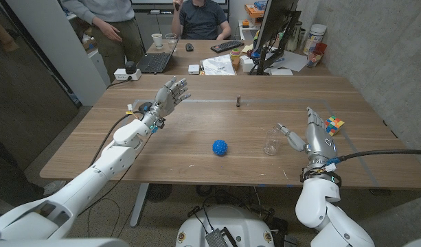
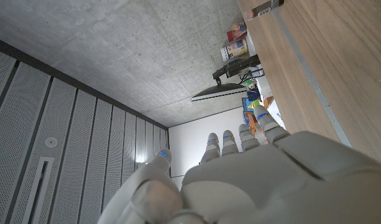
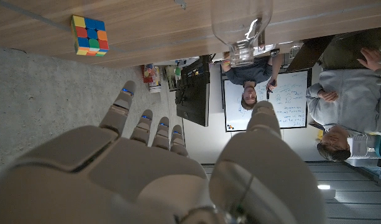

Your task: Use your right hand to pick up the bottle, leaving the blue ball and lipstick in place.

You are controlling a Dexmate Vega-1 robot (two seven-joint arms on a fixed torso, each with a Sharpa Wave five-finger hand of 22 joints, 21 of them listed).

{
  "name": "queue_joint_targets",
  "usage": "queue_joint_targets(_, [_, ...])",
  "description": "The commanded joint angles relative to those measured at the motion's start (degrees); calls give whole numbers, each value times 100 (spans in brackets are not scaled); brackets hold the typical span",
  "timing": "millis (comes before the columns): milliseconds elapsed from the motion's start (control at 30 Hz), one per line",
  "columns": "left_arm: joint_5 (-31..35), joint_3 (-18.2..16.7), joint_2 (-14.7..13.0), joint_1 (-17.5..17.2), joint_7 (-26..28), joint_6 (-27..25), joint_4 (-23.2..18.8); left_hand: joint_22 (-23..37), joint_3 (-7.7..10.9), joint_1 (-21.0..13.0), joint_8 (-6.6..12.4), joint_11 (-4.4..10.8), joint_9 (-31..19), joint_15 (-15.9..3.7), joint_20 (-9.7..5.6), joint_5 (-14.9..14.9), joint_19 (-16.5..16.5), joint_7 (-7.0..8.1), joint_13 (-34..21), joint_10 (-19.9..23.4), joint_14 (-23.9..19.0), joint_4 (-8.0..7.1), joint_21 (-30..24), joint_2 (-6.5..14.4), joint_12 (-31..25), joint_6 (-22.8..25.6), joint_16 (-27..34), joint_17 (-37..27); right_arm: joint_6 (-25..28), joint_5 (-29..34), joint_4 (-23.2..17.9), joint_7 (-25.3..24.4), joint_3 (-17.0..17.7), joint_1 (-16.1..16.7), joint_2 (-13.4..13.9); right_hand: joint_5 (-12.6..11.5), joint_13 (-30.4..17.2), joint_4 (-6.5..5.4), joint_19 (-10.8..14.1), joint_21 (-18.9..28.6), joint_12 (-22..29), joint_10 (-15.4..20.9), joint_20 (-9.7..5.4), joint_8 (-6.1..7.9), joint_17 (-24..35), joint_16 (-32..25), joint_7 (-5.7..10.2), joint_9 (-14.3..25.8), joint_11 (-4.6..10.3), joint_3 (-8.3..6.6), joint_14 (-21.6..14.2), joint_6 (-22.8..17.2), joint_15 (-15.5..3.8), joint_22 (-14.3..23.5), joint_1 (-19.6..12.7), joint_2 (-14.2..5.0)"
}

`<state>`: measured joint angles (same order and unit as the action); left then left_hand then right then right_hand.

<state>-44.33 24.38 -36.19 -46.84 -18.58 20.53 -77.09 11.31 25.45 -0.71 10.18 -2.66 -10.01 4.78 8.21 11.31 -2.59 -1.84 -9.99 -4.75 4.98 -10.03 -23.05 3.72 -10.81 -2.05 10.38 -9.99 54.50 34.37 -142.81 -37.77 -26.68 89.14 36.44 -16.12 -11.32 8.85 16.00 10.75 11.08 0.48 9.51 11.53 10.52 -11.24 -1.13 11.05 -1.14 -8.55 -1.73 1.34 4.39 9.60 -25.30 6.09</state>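
**Clear bottle upright, right hand spread beside it**

The bottle (image 1: 270, 140) is small, clear plastic and see-through, standing upright on the wooden surface (image 1: 196, 127), right of the blue ball (image 1: 220, 147), apart from it. The lipstick (image 1: 238, 101) stands farther back from the bottle. The right hand (image 1: 313, 134) waits just right of the bottle, fingers (image 3: 137, 121) wide, holding nothing. The left hand (image 1: 167, 96) is raised well left of the bottle, fingers spread, empty.
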Motion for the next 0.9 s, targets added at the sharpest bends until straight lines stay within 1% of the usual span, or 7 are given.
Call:
queue_joint_targets(33, [42, 26, -111, 32, 6, -97, -109, 19, -28, 21, 21, 49, -7, -10, 22, 47, 26, -15, -27, -26, 7, -20, 0, 437, -38, -34, 34, -31, 306, -413, 218, -295, -345, -350, 181, -36, -22, -7, -6, 3, 20, -31, -37, 17, 18, 8, -32, 33, 4, 40, 49, -28, 6, 20, -96, -8])
queue_joint_targets(267, [60, 40, -140, 48, -15, -101, -139, 19, -35, 26, 21, 49, -7, -16, 22, 48, 28, -15, -27, -25, 8, -23, 1, 434, -38, -35, 34, -32, 453, -617, 293, -463, -500, -475, 225, -56, -23, -15, -6, 4, 22, -37, -43, 15, 18, 5, -33, 34, 9, 48, 46, -25, 1, 20, -135, -14])
queue_joint_targets(333, [59, 45, -147, 45, 2, -123, -158, 19, -37, 27, 21, 47, -7, -14, 22, 49, 27, -15, -27, -25, 7, -24, 2, 434, -38, -36, 34, -32, 315, -779, 336, -521, -450, -443, 223, -61, -24, -17, -10, 3, 21, -41, -59, 14, 18, 5, -24, 34, 25, 52, 47, -23, -3, 20, -145, -14])
queue_joint_targets(567, [72, 53, -159, 51, 3, -116, -180, 20, -43, 31, 23, 47, -7, -7, 20, 50, 28, -14, -27, -27, 6, -26, 2, 432, -37, -34, 35, -33, 353, -1021, 423, -630, -557, -561, 285, -78, -24, -25, -13, 3, 23, -44, -59, 13, 18, 5, -23, 36, 32, 61, 50, -21, -6, 20, -179, -18])
queue_joint_targets(633, [42, 47, -135, 53, -50, -66, -146, 20, -45, 33, 22, 48, -7, -7, 21, 50, 29, -6, -27, -26, 7, -27, 3, 431, -37, -36, 34, -33, 526, -1026, 460, -626, -662, -670, 299, -82, -25, -26, -18, 2, 24, -45, -57, 10, 17, 6, -21, 36, 29, 64, 52, -14, -4, 20, -186, -17])
queue_joint_targets(700, [61, 45, -159, 43, 2, -99, -192, 21, -48, 35, 23, 51, -7, -9, 20, 50, 29, -7, -27, -27, 7, -28, 3, 430, -37, -35, 34, -33, 374, -1197, 512, -674, -575, -632, 282, -86, -25, -27, -26, -1, 24, -45, -59, 9, 17, 4, -7, 36, 28, 67, 49, -12, -12, 20, -196, -17])
queue_joint_targets(900, [103, 50, -190, 53, -27, -57, -201, 22, -59, 42, 24, 52, -8, -12, 18, 51, 31, -8, -27, -20, 3, -31, 4, 422, -39, -32, 36, -34, 665, -1304, 495, -677, -736, -788, 379, -102, -25, -30, -25, 1, 25, -50, -28, 5, 17, 4, 7, 37, 52, 77, 50, 0, -31, 19, -229, -14])
